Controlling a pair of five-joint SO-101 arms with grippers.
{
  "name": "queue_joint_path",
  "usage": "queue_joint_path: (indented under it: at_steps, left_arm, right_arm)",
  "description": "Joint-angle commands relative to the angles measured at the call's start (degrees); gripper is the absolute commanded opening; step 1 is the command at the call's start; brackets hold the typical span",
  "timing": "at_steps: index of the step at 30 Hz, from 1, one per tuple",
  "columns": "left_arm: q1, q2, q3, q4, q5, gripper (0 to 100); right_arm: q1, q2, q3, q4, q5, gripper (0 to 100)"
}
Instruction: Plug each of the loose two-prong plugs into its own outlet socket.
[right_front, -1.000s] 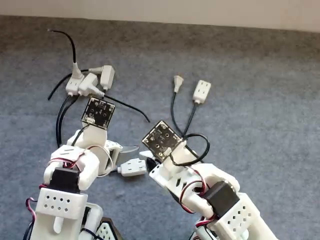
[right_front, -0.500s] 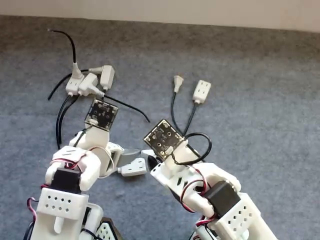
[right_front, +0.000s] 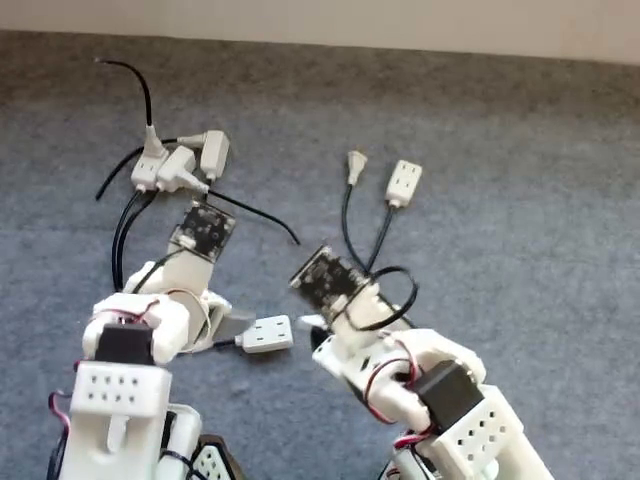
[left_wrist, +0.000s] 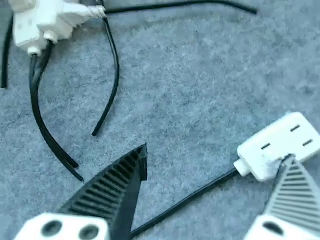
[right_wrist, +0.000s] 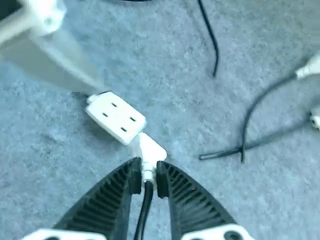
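the step in hand looked like the mating of one pair. the right gripper (right_wrist: 145, 177) was clamped on a white two-prong plug (right_wrist: 150, 149) at its cord end. the plug's nose sat just ahead of the fingertips, still short of the near end of a white outlet socket (right_wrist: 116, 117). the prongs had not gone in yet, and the plug lay at a slight angle to the socket body.

the left gripper (left_wrist: 215, 155) stood wide apart, gripping nothing. its pale finger (left_wrist: 292, 185) hung above the socket and its dark finger was well off to the other side, with the socket's black cord (left_wrist: 190, 200) running between them. by my reading the socket was not braced on either side.

the next move would call for the left fingers to close on the socket or press firmly against it. the right would then push straight along the socket's long axis, with the prongs lined up with the slots. beyond the right gripper lay a loose plug (right_front: 354, 165) just beside a second socket (right_front: 404, 182), not yet joined.
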Motion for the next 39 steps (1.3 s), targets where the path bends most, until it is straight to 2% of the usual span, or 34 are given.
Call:
queue_joint_path:
  at_steps: [1,4,8,14,25,27,32,36,39]
  left_arm:
    - [0.2,11.4,-13.0,8.9,-11.6,39]
    - [1.1,21.1,-21.1,13.5,-21.6,39]
    - [7.1,33.1,-25.2,13.9,-28.7,39]
    - [12.2,45.5,-25.2,5.3,-33.1,39]
    - [15.5,61.1,-25.6,-9.0,-33.4,39]
    - [16.4,63.2,-25.6,-9.8,-33.7,33]
    - [21.0,64.4,-29.0,-7.0,-33.8,10]
    - [24.7,64.7,-35.8,1.0,-33.6,11]
    - [26.9,64.8,-38.7,2.8,-33.4,11]
  right_arm:
    - [7.1,3.8,1.7,-2.9,0.3,0.6]
    - [11.5,6.1,3.1,-6.1,-2.2,0.6]
    - [12.7,6.5,3.3,-7.9,-3.3,0.6]
    - [12.8,6.8,3.6,-7.5,-3.2,0.6]
    - [12.6,6.6,5.1,-7.5,-2.9,0.6]
    - [12.5,6.6,5.1,-7.5,-2.9,0.6]
    - [12.5,6.7,5.1,-7.5,-2.9,0.6]
    - [12.5,6.8,5.1,-7.5,-2.9,0.6]
    - [12.5,6.8,5.1,-7.5,-2.8,0.6]
